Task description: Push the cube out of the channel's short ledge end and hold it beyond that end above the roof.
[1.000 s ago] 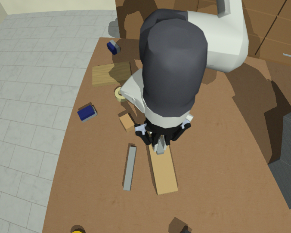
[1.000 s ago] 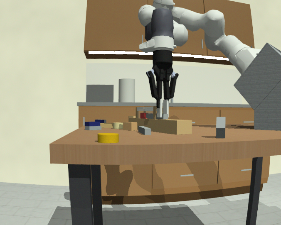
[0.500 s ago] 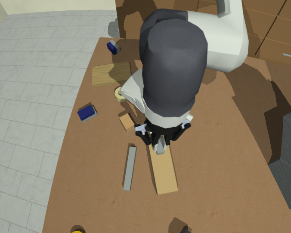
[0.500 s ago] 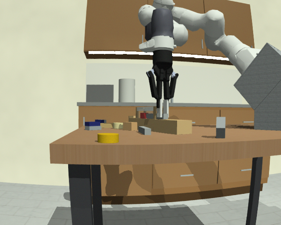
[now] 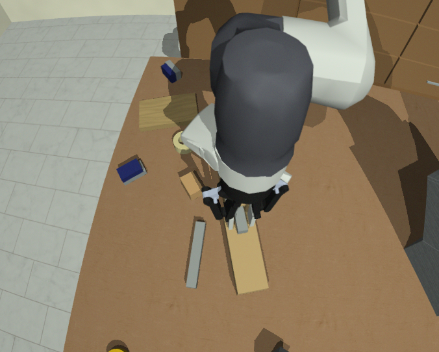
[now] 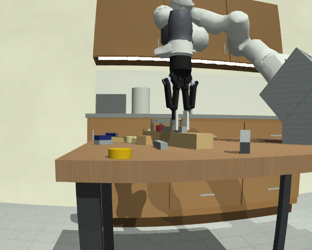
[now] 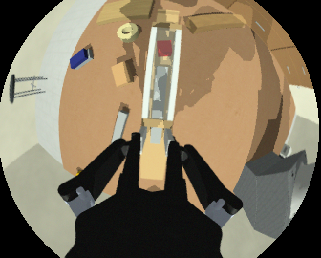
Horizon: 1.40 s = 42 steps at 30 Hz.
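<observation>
The red cube sits inside the channel, near the end with the short ledge and raised lip. A grey pusher lies along the channel; its near end stands out over the long wooden ledge. My gripper is slightly open. Its fingertips stand on either side of the pusher's near end, with small gaps, outside the channel. In the top view the arm hides the channel and the cube.
A loose grey bar and an orange-tan block lie left of the channel. A cream ring, blue-grey blocks and a wooden board lie farther left. A yellow disc lies near the front edge.
</observation>
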Each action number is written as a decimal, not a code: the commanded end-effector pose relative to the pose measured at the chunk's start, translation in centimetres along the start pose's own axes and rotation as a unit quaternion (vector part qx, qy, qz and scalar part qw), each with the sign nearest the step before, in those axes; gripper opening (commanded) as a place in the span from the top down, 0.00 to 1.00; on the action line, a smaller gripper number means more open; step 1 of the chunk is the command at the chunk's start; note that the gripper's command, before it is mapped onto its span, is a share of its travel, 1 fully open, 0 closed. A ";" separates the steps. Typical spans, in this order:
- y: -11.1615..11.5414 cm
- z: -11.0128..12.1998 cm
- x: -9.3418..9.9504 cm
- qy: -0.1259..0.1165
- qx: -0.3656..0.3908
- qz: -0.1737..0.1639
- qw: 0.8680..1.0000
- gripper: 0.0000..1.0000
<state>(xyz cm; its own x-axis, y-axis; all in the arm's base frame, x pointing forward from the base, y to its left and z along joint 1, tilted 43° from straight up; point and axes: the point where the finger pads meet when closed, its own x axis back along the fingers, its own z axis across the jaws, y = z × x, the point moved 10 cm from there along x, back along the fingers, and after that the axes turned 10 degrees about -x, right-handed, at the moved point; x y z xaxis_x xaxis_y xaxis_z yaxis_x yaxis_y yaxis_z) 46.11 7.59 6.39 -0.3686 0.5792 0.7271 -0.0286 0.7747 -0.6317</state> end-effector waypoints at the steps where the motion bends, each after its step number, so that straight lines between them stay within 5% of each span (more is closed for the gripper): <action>1: 0.0 0.0 0.1 0.001 0.002 -0.002 1.000 0.77; 29: 0.0 0.0 0.2 0.001 0.002 -0.002 1.000 0.77; 34: 0.0 0.0 2.2 0.001 0.002 -0.002 1.000 0.77; 38: 0.0 0.0 6.2 0.001 0.002 -0.002 1.000 0.77; 42: 0.0 0.0 6.6 0.001 0.002 -0.002 1.000 0.77</action>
<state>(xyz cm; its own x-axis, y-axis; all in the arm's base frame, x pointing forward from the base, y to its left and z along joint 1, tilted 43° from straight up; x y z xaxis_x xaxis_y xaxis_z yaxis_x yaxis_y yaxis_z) 44.24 11.47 10.94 -0.3891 0.5684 0.7249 -0.0092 0.7845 -0.6201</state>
